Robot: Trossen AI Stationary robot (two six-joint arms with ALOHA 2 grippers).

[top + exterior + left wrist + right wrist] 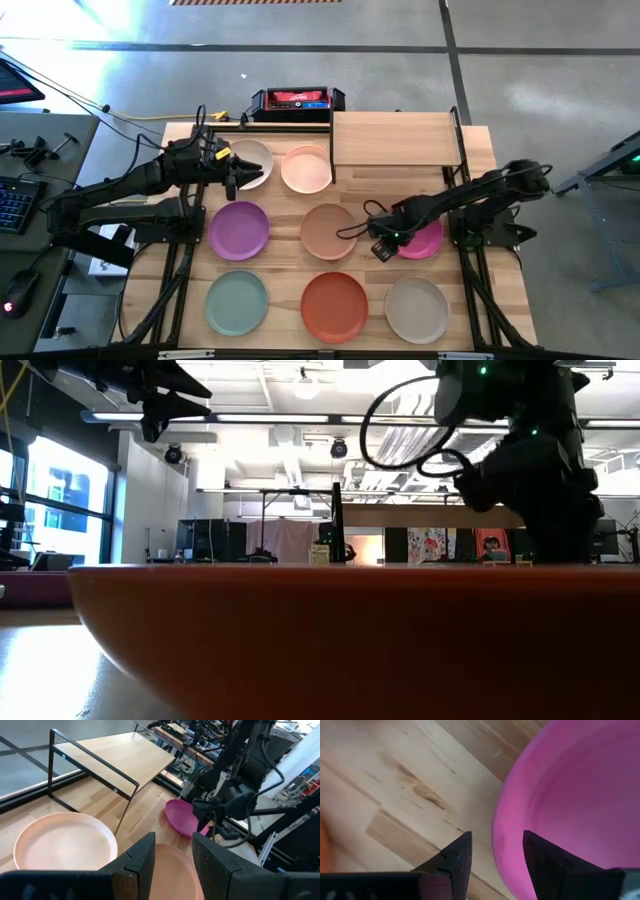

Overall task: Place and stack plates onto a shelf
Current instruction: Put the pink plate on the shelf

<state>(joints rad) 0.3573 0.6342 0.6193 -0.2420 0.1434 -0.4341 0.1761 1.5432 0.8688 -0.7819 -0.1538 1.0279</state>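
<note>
The magenta plate [428, 240] lies on the table's right side below the shelf [392, 138], and the right gripper [495, 851] stands at its rim with fingers spread, gripping nothing; only the right wrist view shows the rim running between those fingers. From above, seven other plates lie flat in rows, the shelf bare. The left gripper [232, 172], also spread and empty, hovers over the cream plate [250, 163].
</note>
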